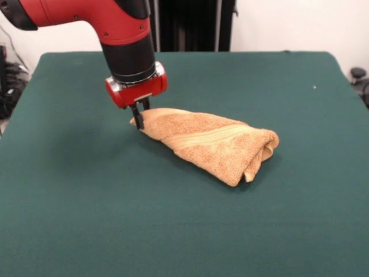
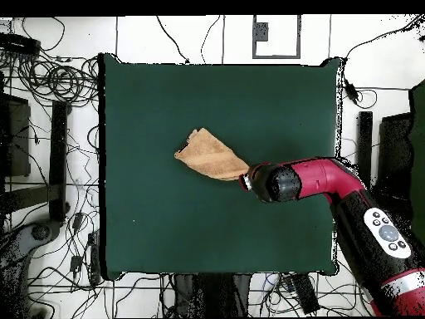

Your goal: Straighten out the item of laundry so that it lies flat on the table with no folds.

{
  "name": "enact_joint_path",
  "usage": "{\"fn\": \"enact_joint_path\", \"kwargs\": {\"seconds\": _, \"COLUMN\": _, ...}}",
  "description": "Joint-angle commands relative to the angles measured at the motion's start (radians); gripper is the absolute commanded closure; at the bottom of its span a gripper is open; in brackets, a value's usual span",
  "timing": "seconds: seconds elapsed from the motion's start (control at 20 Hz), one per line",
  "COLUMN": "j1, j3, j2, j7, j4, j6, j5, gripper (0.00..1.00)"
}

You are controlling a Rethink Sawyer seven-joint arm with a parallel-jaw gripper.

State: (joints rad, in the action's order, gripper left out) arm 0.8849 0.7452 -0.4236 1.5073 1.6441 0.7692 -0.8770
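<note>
The golden-tan towel (image 1: pixel 213 144) lies bunched and folded over itself near the middle of the dark green table (image 1: pixel 115 219), with a paler woven band across its top. My gripper (image 1: pixel 139 119) is shut on the towel's pointed left corner, down at the table surface. In the overhead view the towel (image 2: pixel 207 154) lies left of the gripper (image 2: pixel 246 178), which pinches its lower right tip. The red and black arm (image 2: pixel 315 183) reaches in from the right. The white tag is hidden.
Bare green cloth surrounds the towel on all sides. Cables and equipment (image 2: pixel 50 166) lie on the floor beyond the table's edges. A small white speck (image 1: pixel 314 88) sits on the cloth at the far right.
</note>
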Motion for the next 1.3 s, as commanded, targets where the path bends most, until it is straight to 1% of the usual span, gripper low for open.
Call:
{"fn": "enact_joint_path", "kwargs": {"seconds": 0.05, "j1": -0.041, "j3": 0.061, "j2": 0.035, "j7": -0.281, "j4": 0.032, "j6": 0.025, "j5": 0.001, "gripper": 1.0}}
{"fn": "enact_joint_path", "kwargs": {"seconds": 0.25, "j1": -0.044, "j3": 0.059, "j2": 0.029, "j7": -0.274, "j4": 0.036, "j6": 0.026, "j5": 0.001, "gripper": 1.0}}
{"fn": "enact_joint_path", "kwargs": {"seconds": 0.35, "j1": -0.046, "j3": 0.058, "j2": 0.023, "j7": -0.25, "j4": 0.041, "j6": 0.007, "j5": -0.003, "gripper": 1.0}}
{"fn": "enact_joint_path", "kwargs": {"seconds": 0.4, "j1": -0.047, "j3": 0.059, "j2": 0.012, "j7": -0.225, "j4": 0.049, "j6": -0.009, "j5": -0.003, "gripper": 1.0}}
{"fn": "enact_joint_path", "kwargs": {"seconds": 0.55, "j1": -0.047, "j3": 0.068, "j2": -0.053, "j7": -0.211, "j4": 0.085, "j6": 0.019, "j5": 0.021, "gripper": 1.0}}
{"fn": "enact_joint_path", "kwargs": {"seconds": 0.65, "j1": -0.034, "j3": 0.087, "j2": -0.114, "j7": -0.221, "j4": 0.115, "j6": 0.066, "j5": 0.062, "gripper": 1.0}}
{"fn": "enact_joint_path", "kwargs": {"seconds": 0.85, "j1": 0.001, "j3": 0.143, "j2": -0.247, "j7": -0.243, "j4": 0.158, "j6": 0.171, "j5": 0.182, "gripper": 1.0}}
{"fn": "enact_joint_path", "kwargs": {"seconds": 1.0, "j1": 0.021, "j3": 0.182, "j2": -0.335, "j7": -0.257, "j4": 0.164, "j6": 0.23, "j5": 0.258, "gripper": 1.0}}
{"fn": "enact_joint_path", "kwargs": {"seconds": 1.1, "j1": 0.028, "j3": 0.199, "j2": -0.381, "j7": -0.266, "j4": 0.158, "j6": 0.265, "j5": 0.293, "gripper": 1.0}}
{"fn": "enact_joint_path", "kwargs": {"seconds": 1.3, "j1": 0.037, "j3": 0.22, "j2": -0.442, "j7": -0.29, "j4": 0.138, "j6": 0.366, "j5": 0.35, "gripper": 1.0}}
